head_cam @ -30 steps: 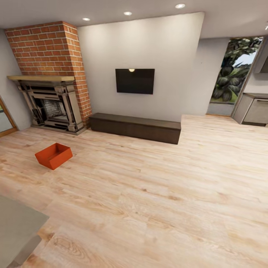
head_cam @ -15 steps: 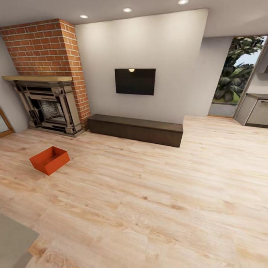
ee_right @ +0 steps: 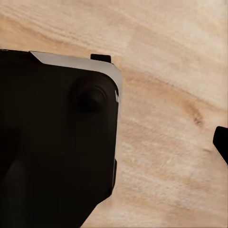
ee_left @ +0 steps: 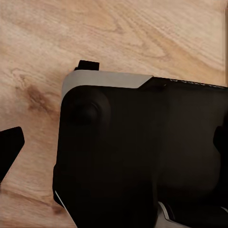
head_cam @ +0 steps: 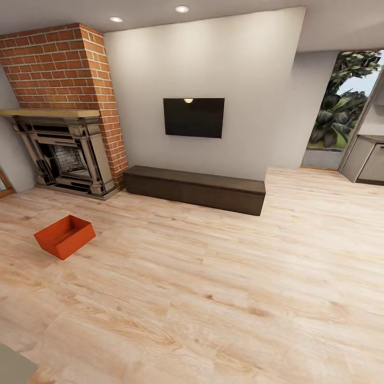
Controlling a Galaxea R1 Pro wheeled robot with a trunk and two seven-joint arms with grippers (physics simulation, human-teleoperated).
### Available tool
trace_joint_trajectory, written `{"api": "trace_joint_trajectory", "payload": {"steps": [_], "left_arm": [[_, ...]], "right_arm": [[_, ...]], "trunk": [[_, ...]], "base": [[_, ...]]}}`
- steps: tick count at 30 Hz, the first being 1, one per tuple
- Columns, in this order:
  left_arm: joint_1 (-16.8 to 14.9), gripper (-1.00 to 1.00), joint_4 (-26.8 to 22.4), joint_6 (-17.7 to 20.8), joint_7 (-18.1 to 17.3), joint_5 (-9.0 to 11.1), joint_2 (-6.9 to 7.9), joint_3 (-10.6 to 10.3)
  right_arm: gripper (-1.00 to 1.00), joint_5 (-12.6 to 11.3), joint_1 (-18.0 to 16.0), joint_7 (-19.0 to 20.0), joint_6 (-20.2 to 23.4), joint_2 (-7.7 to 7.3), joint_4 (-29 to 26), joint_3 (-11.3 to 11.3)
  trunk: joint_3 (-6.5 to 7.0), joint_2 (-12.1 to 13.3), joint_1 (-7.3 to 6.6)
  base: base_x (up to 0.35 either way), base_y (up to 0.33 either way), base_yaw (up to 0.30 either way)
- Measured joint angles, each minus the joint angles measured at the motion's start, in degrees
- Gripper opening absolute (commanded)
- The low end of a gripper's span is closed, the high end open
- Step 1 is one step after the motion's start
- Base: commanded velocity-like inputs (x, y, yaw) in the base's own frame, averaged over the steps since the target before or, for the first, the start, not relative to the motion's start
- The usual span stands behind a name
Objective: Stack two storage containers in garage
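Observation:
In the living room, one orange-red storage container point(head_cam: 65, 236) sits open side up on the light wood plank floor point(head_cam: 224, 288), at the left of the head view, in front of the brick fireplace point(head_cam: 69, 154). In the left wrist view, my left gripper point(ee_left: 114, 142) hangs open over the robot's dark base point(ee_left: 142, 156), one black fingertip point(ee_left: 9, 148) showing at each edge. My right gripper point(ee_right: 114, 142) looks open too, with one fingertip point(ee_right: 221, 142) over bare planks and nothing held.
A dark low cabinet point(head_cam: 194, 188) stands against the grey wall under the black TV point(head_cam: 193, 117). A doorway with greenery point(head_cam: 341, 112) and a grey counter point(head_cam: 370, 157) lie at the far right. A grey surface corner point(head_cam: 13, 368) shows at the bottom left.
The whole head view has shifted, so the camera has moved: the container now lies lower and further left, and the grey corner has shrunk. Nothing in the room has moved.

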Motion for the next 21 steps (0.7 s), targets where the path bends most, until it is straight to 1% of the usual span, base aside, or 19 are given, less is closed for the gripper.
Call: {"api": "trace_joint_trajectory", "payload": {"steps": [13,16,21], "left_arm": [[0.00,1.00,0.00,0.00,0.00,0.05,0.00,0.03],[0.01,1.00,-0.01,0.00,0.00,0.02,0.00,0.03],[0.01,1.00,-0.02,0.01,0.00,0.06,0.00,0.03]], "right_arm": [[1.00,-0.09,0.00,0.00,-0.01,0.08,0.00,0.01],[1.00,-0.09,-0.01,0.01,-0.01,0.06,0.01,-0.01],[1.00,-0.09,-0.01,0.02,-0.02,0.03,0.01,-0.06]], "trunk": [[0.00,0.00,0.00],[0.00,0.00,0.00],[0.00,0.00,0.00]], "base": [[0.322,0.000,0.007],[0.322,0.000,0.159],[0.322,0.000,0.246]]}}
